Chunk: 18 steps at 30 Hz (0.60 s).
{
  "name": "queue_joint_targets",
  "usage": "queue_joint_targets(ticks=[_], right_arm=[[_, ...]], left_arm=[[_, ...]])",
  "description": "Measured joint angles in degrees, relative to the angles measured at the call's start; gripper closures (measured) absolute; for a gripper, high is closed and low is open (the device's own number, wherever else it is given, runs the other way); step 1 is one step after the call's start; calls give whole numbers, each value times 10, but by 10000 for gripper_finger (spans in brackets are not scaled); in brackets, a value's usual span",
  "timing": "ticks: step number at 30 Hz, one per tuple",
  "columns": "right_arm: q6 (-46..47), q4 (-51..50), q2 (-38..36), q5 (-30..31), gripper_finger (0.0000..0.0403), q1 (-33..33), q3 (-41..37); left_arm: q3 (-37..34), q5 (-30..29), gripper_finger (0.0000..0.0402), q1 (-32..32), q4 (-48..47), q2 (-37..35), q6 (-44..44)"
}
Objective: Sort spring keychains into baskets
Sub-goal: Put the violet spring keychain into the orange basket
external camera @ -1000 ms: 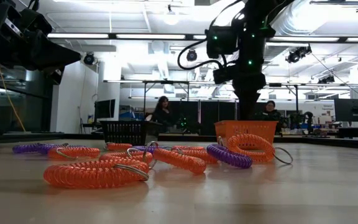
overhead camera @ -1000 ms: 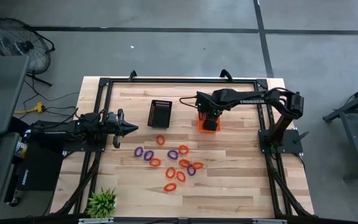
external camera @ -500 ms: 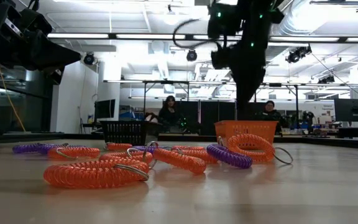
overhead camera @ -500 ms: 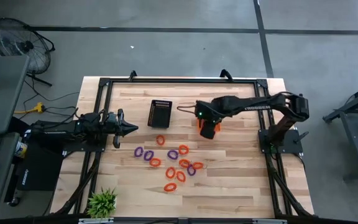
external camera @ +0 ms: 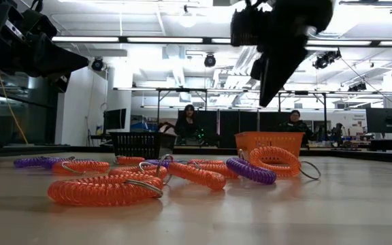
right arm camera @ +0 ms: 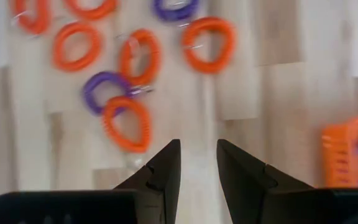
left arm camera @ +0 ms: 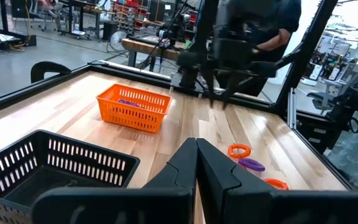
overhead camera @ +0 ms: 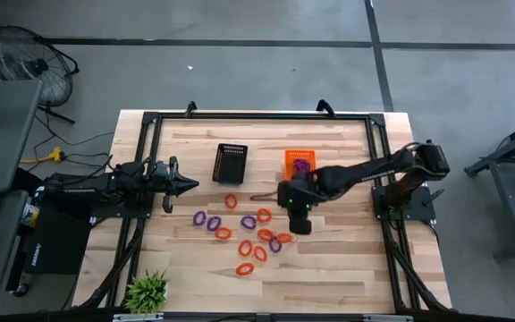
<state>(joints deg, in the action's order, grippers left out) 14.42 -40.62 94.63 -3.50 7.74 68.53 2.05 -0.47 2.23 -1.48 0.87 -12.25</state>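
Bench: a pale wooden plank bench [overhead camera: 347,259] with a dark metal frame around its edge is seen from above.

Right gripper: the right gripper [overhead camera: 299,222] is held above the bench, over the right edge of the keychain cluster, on an arm stretched in from the right side. In the right wrist view its two dark fingers [right arm camera: 241,171] are seen parted by a narrow gap [right arm camera: 197,163], and nothing is held between them; bare wood is seen through the gap.

Left gripper: the left gripper [overhead camera: 186,185] is parked at the left side of the bench, raised, with its fingers [left arm camera: 194,163] pressed together and nothing held.

Spring keychains: small oval coiled loops, orange-red [overhead camera: 244,248] and purple [overhead camera: 213,224], are scattered flat on the bench in front of the two baskets, towards the middle. In the right wrist view an orange-red loop [right arm camera: 128,122] and a purple loop [right arm camera: 104,87] are seen overlapping just ahead of the fingers.

Orange basket: a bright orange perforated rectangular plastic basket [overhead camera: 299,154] is placed on the far half of the bench, behind the right arm; something purple is seen inside it.

Black basket: a black perforated rectangular plastic basket [overhead camera: 231,163] is set to the left of the orange one, well apart from it; its contents cannot be told.

Surroundings: a small green potted plant [overhead camera: 147,291] is placed at the near left corner.
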Motion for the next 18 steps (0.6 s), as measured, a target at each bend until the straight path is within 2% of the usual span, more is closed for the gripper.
queue_joint_targets(ticks=[9, 18], right_arm=[[-46, 39, 7, -13, 304, 94, 0], [-111, 106, 60, -6, 304, 168, 0]], left_arm=[[0, 0, 401, 0, 0, 0, 0], [0, 0, 401, 0, 0, 0, 0]])
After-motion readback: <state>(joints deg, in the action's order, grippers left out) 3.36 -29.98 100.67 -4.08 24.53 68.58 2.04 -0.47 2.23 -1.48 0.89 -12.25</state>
